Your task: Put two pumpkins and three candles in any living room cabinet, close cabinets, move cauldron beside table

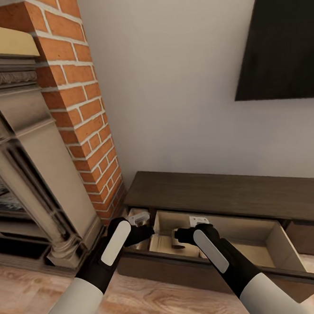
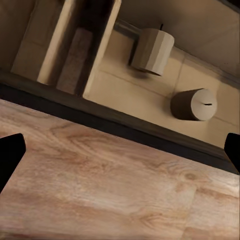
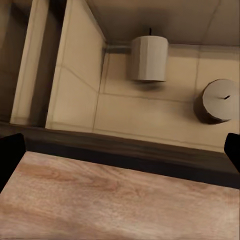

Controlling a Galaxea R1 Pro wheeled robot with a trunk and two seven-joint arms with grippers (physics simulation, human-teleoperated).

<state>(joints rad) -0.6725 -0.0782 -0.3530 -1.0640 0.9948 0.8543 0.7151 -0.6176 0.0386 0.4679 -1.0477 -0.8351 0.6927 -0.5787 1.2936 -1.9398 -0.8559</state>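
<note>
Candles, two of them, are seen inside the open drawer (image 1: 274, 242) of the cabinet (image 1: 217, 190): one (image 3: 148, 57) upright, one (image 3: 218, 100) beside it. Both grippers hover nearby, jaws apart and empty, the right gripper (image 1: 180, 235) nearer.

Cabinet (image 1: 212, 190): we see its pale drawer open.
Candles: one (image 2: 151, 50) at twelve, another (image 2: 194, 104) at two.

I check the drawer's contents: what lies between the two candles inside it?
Nothing: in the right wrist view only bare pale drawer floor separates the standing candle from the other candle.
</note>
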